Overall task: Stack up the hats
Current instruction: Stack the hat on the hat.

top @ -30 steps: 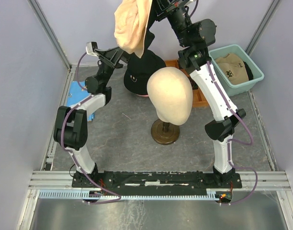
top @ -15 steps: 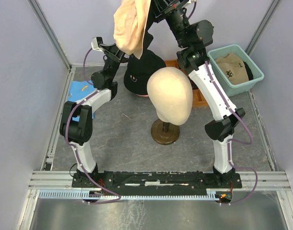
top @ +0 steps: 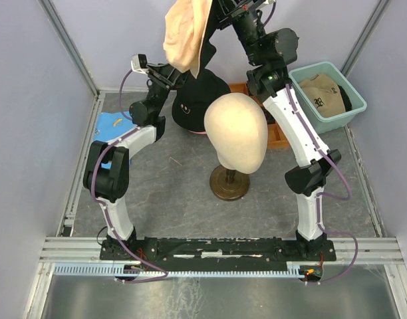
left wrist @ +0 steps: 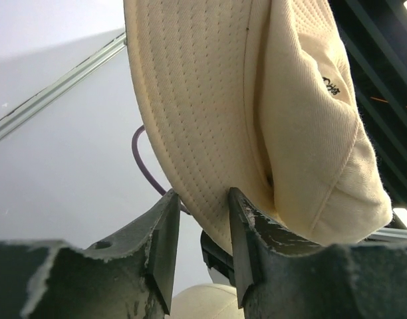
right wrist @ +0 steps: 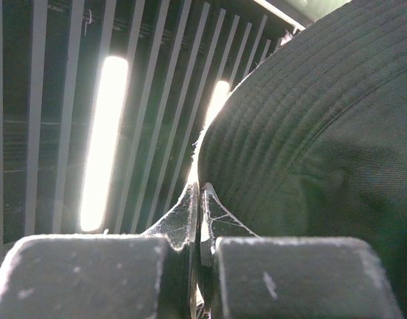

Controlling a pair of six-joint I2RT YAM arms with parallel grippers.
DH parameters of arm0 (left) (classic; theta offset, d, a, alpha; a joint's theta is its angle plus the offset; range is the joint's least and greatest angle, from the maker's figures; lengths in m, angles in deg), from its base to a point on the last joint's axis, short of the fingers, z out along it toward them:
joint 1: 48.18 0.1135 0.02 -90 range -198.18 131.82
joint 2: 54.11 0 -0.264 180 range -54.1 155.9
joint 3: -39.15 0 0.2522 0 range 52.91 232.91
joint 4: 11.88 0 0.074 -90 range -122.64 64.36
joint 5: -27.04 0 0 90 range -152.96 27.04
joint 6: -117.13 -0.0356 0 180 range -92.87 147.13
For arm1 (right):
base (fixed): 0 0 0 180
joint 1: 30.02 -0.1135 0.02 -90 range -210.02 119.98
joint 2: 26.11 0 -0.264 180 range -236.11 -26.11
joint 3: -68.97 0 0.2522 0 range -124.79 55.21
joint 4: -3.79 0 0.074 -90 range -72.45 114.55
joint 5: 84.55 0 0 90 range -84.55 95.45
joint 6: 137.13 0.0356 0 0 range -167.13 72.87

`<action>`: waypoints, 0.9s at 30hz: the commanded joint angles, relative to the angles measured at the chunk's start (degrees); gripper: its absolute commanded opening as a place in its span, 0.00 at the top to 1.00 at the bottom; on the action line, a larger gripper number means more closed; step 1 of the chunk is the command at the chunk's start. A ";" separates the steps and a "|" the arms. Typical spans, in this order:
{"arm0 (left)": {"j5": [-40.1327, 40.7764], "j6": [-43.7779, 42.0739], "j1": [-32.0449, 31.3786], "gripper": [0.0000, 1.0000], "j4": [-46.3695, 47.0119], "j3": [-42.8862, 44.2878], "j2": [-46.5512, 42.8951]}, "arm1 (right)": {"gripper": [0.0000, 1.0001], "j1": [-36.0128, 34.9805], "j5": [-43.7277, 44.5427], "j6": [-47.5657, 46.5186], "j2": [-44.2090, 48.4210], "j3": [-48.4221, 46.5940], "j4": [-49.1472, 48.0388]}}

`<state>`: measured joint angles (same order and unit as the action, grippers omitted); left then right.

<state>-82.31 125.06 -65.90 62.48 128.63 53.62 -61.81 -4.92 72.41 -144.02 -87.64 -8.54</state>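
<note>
The beige hat [top: 183,33] hangs high at the back, and my right gripper [top: 215,12] is shut on its upper edge. In the right wrist view the backlit fabric [right wrist: 310,133] looks dark beside the closed fingertips [right wrist: 199,187]. My left gripper [top: 181,74] reaches up to the hat's lower brim [left wrist: 210,153]. Its jaws [left wrist: 200,194] stand on either side of the brim edge with a gap still showing. A black cap [top: 202,93] lies on the table below, with a pink rim [top: 198,133] showing under it. A tan cap [top: 323,93] lies in the teal tub [top: 353,106].
A cream mannequin head [top: 235,133] on a brown stand [top: 230,183] rises in the middle of the table. A brown tray [top: 278,138] lies behind it at the right. A blue object [top: 112,123] lies by the left wall. Metal frame rails run along both sides.
My left arm is still at the hanging hat's brim, and its jaws have narrowed around the edge. The right arm holds the hat at about the same height.
</note>
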 commanded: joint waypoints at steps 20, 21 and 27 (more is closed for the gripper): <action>1.49 3.96 0.18 0.97 11.11 5.49 0.03 | 1.00 0.80 0.93 2.00 2.99 3.84 -6.46; 1.63 3.69 0.55 0.97 11.11 4.39 -0.34 | 1.00 0.95 1.13 2.23 2.95 4.29 -6.89; 1.38 3.04 6.16 0.97 11.14 -1.85 -1.89 | 1.00 4.70 0.73 4.28 3.23 9.05 -8.93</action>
<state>-81.20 127.57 -63.87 62.52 129.51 54.27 -60.13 -4.55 72.57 -143.21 -81.21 -13.08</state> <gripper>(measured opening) 0.062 0.008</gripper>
